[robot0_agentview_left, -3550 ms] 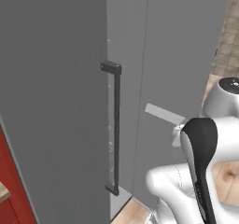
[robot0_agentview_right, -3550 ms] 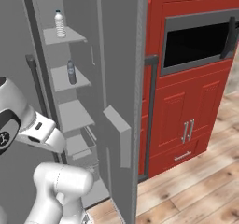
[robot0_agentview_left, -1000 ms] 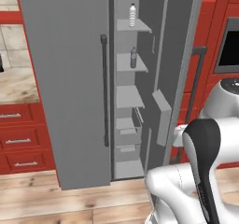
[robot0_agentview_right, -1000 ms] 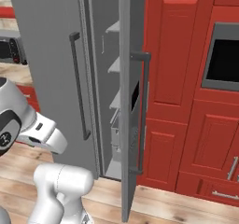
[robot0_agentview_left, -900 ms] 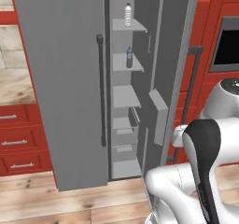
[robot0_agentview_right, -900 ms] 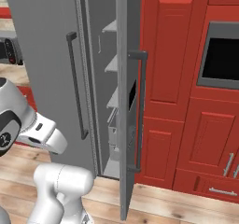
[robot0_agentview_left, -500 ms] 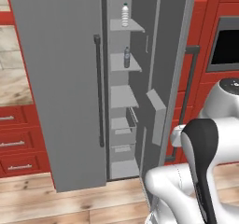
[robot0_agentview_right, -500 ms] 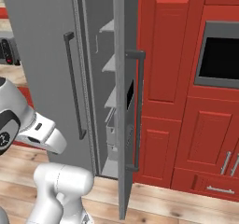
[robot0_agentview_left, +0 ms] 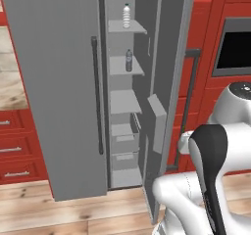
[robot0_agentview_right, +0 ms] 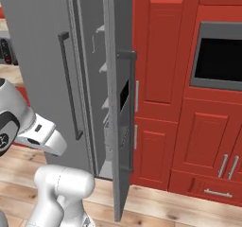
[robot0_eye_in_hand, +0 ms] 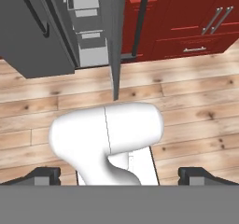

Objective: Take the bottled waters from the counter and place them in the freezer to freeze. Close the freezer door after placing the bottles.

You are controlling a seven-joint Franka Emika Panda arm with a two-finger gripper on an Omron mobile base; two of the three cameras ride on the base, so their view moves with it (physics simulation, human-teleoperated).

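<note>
Two bottled waters point(robot0_agentview_left: 127, 15) already stand inside the freezer point(robot0_agentview_left: 123, 102) — one on the top shelf, one point(robot0_agentview_left: 129, 60) on the shelf below. What looks left is shutting the freezer door point(robot0_agentview_right: 118, 103), which hangs wide open edge-on. The end effector point(robot0_eye_in_hand: 119, 174) is spread open and empty — pointed down at the wooden floor point(robot0_eye_in_hand: 186, 106), well short of the door.

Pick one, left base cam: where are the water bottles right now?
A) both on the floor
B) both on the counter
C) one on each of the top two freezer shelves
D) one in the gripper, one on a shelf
C: one bottle stands on the top shelf and the other bottle on the second shelf inside the open freezer.
</note>
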